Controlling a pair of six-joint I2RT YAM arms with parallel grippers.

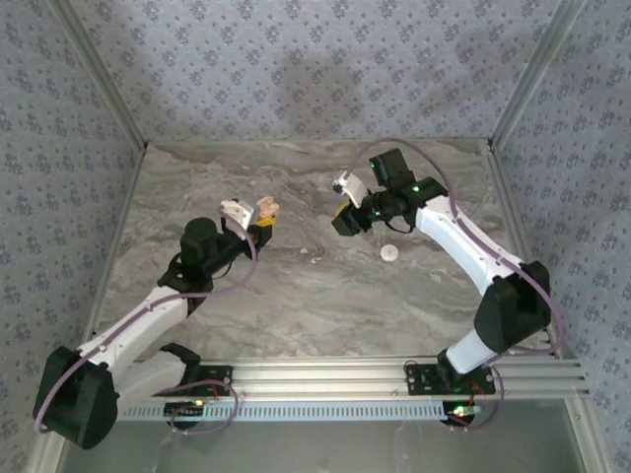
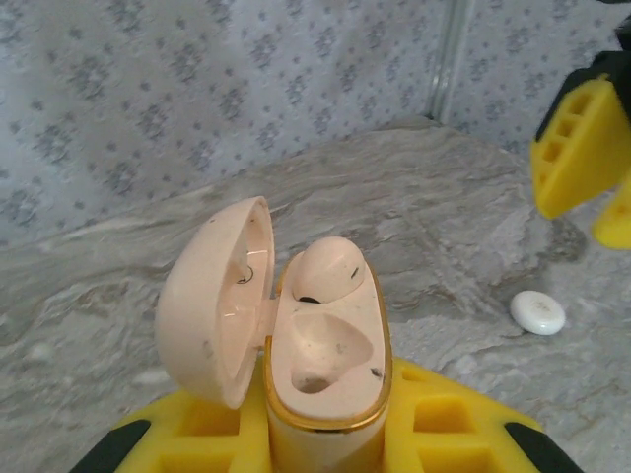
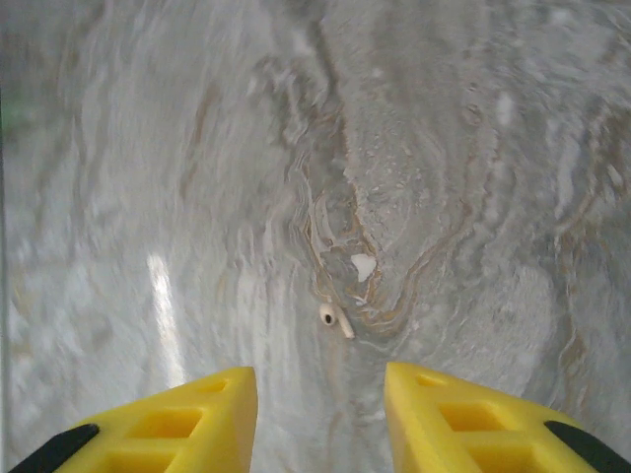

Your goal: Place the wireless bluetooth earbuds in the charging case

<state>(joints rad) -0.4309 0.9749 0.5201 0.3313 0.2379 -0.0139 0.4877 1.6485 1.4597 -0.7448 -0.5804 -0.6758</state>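
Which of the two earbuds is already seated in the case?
The earbud sitting in the open case, beside an empty hollow. The other earbud lies loose on the table, ahead of the right pincer.

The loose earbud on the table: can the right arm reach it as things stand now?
Probably yes. The right gripper hangs open over the table, and the earbud lies just ahead of its fingers, with nothing between them. A short move down and forward should be enough.
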